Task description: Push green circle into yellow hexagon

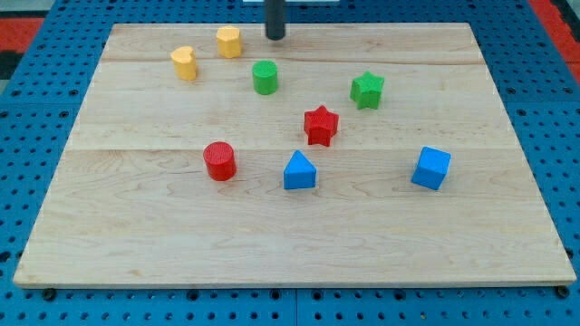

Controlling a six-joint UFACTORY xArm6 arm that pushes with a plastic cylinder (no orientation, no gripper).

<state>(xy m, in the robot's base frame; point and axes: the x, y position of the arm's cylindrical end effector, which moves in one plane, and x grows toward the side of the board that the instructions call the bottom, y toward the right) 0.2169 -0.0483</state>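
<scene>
The green circle (pixel 265 78) stands near the view's top, left of centre. The yellow hexagon (pixel 228 42) sits up and to its left, a short gap apart. My tip (pixel 275 36) is at the view's top edge of the board, just above and slightly right of the green circle and to the right of the yellow hexagon, touching neither.
A second yellow block (pixel 185 63) lies left of the hexagon. A green star (pixel 368 91), red star (pixel 321 125), red circle (pixel 219 160), blue triangle block (pixel 299 171) and blue cube (pixel 431 167) are spread over the wooden board (pixel 136 226).
</scene>
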